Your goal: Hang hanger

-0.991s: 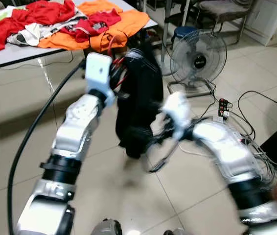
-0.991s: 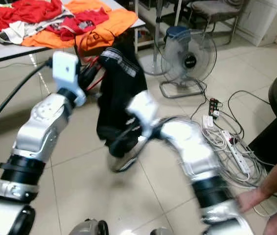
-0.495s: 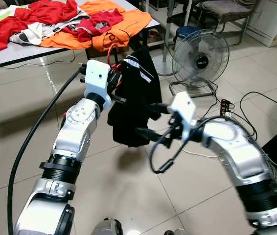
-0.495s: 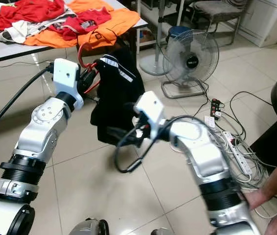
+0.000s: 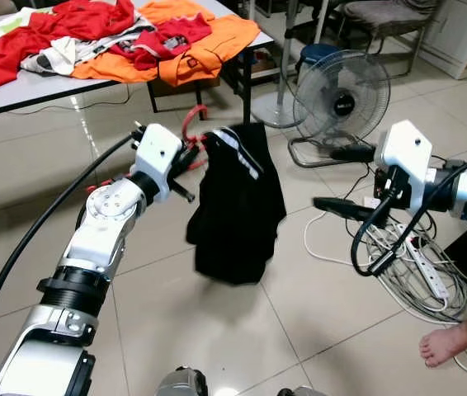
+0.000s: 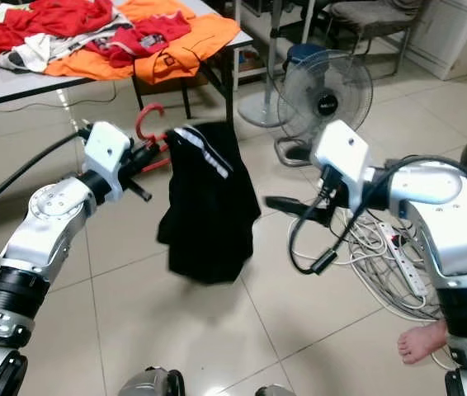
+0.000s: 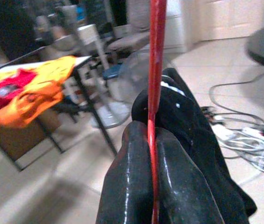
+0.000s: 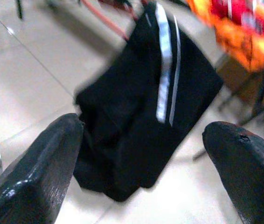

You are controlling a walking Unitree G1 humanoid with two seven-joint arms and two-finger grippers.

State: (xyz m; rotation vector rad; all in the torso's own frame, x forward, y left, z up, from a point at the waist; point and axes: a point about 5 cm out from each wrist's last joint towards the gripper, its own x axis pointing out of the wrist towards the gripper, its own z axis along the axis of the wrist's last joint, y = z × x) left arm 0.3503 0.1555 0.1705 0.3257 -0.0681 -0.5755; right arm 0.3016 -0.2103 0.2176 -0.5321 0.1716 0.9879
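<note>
- The left gripper (image 7: 151,186) is clenched on the red hanger (image 7: 156,70), its two black fingers (image 7: 127,182) pressed against the hanger's thin bar.
- A black garment (image 5: 238,206) with a white stripe drapes from the hanger and hangs in the air above the tiled floor (image 5: 217,330), in front of the table's (image 5: 19,92) near right corner.
- The right gripper (image 5: 345,177) is spread wide and holds nothing (its two fingers point toward the garment, apart from it).
- Red and orange clothes (image 5: 118,37) lie piled on the tabletop.
- A fan (image 5: 341,87) stands beyond the garment, with cables (image 5: 415,272) on the floor near a person's bare foot (image 5: 452,342).
</note>
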